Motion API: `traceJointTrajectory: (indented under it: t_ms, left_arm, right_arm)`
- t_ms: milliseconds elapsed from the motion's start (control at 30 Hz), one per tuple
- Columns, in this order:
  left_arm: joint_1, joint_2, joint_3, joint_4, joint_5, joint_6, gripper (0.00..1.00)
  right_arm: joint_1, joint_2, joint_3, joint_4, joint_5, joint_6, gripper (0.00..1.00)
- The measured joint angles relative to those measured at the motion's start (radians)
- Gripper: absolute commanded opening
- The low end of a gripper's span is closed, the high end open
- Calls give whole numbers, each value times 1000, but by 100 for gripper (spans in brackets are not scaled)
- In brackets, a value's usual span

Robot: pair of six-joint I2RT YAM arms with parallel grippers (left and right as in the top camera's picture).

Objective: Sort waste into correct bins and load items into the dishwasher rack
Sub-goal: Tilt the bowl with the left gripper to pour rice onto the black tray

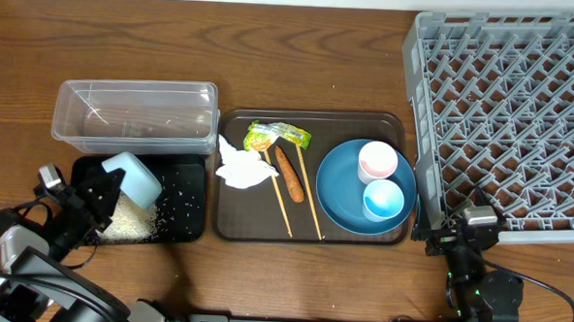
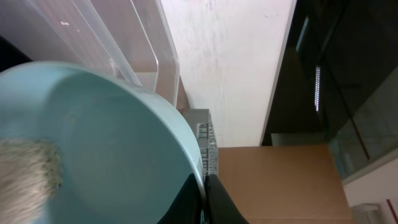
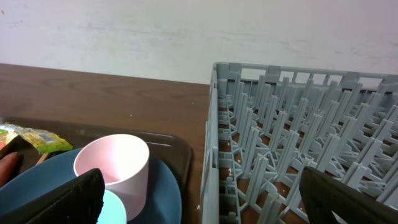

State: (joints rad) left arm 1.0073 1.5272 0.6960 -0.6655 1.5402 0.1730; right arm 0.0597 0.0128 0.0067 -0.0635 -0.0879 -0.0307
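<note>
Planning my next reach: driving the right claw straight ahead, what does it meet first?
Probably the dishwasher rack, at its near corner wall, which is almost centred ahead of the open right claw. The pink cup sits left of that line, though depth is unclear.

plate point(image 1: 339, 189) on tray point(image 1: 251, 214), rack point(image 1: 522, 103) right of tray
</note>
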Motion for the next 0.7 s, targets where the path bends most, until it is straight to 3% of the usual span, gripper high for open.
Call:
traceJointTrajectory:
  t_ms: [700]
  left_arm:
    - [0,-91,0,-48,6,-114,6]
  right_arm:
    - [0,0,0,0,0,0,99]
